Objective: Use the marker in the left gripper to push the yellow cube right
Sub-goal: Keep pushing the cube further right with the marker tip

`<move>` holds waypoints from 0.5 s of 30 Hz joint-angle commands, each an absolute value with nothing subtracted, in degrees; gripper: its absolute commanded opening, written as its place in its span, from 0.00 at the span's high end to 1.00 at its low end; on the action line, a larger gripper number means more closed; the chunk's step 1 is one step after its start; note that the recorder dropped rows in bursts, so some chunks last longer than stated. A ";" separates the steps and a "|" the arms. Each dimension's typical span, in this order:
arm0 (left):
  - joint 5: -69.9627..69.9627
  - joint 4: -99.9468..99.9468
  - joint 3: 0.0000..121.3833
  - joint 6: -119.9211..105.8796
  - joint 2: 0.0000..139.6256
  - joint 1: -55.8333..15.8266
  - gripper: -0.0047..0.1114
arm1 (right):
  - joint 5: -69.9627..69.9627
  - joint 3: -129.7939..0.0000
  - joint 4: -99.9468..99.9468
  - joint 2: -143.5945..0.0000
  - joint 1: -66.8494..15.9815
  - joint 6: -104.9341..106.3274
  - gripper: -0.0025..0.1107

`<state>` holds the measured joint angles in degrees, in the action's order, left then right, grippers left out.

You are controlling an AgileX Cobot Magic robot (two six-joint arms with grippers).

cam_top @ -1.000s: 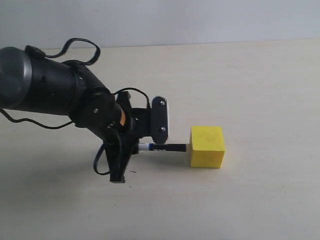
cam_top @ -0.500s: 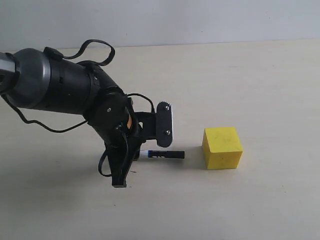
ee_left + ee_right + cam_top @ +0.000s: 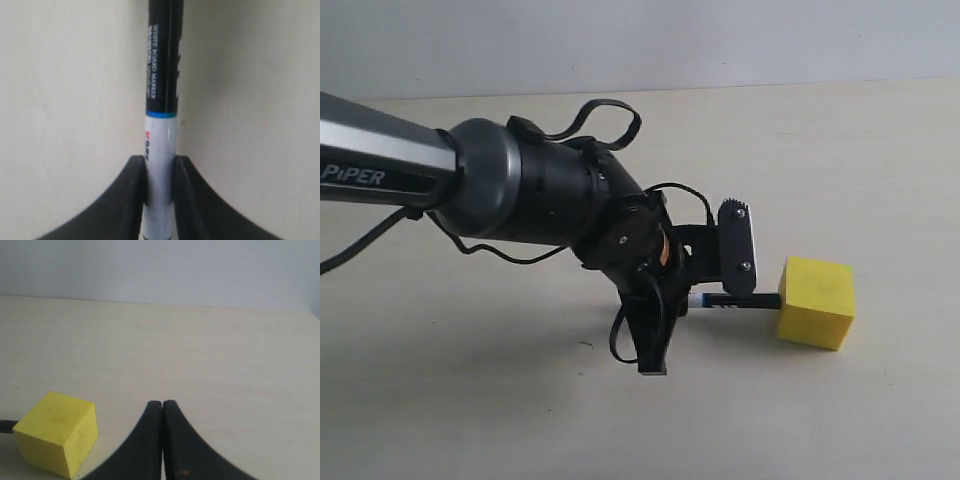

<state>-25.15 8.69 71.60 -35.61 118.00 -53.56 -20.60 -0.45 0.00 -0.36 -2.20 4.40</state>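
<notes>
In the exterior view my left gripper [image 3: 695, 300] is shut on the marker [image 3: 742, 300], which lies level and points right. Its black cap end touches the left face of the yellow cube [image 3: 816, 302], which sits slightly turned on the table. In the left wrist view the fingers [image 3: 134, 185] clamp the marker's white barrel [image 3: 161, 145], and the cube is out of that view. My right gripper [image 3: 162, 405] is shut on nothing; it does not show in the exterior view. The cube [image 3: 55, 432] lies to one side of it, with the marker's black end [image 3: 4, 426] at the frame edge.
The pale wooden table [image 3: 840, 170] runs back to a grey-white wall [image 3: 720, 40]. The left arm's thick black and silver body [image 3: 520, 190] and its loose cable [image 3: 605, 110] stretch over the left half of the table.
The left arm has moved right with the marker. The cube has slid right and turned a little. Half a second ago a gap showed between marker and cube; now they touch.
</notes>
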 commanded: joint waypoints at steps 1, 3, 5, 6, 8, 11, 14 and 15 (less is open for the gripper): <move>-31.60 9.54 72.33 -34.63 117.30 -52.90 0.96 | -20.13 -0.28 0.00 0.00 -2.00 4.48 0.98; -35.57 9.71 72.33 -34.48 117.30 -51.89 0.96 | -20.13 -0.28 0.00 0.00 -2.00 4.48 0.98; -36.14 9.71 72.33 -34.40 117.30 -51.51 0.96 | -20.13 -0.28 0.00 0.00 -2.00 4.48 0.98; -34.78 9.59 72.33 -34.40 117.30 -51.79 0.96 | -20.13 -0.28 0.00 0.00 -2.00 4.48 0.98; -31.04 8.57 72.33 -34.40 117.40 -53.41 0.96 | -20.13 -0.28 0.00 0.00 -2.00 4.48 0.98; -26.96 8.61 73.13 -34.40 117.40 -57.13 0.96 | -20.13 -0.28 0.00 0.00 -2.00 4.48 0.98; -30.04 8.84 73.49 -34.17 117.40 -57.08 0.96 | -20.13 -0.28 0.00 0.00 -2.00 4.48 0.98; -31.88 9.10 73.49 -34.03 117.40 -56.58 0.96 | -20.13 -0.28 0.00 0.00 -2.00 4.48 0.98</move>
<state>-29.30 8.79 73.09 -34.93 117.88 -57.16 -20.60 -0.45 0.00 -0.36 -2.20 4.40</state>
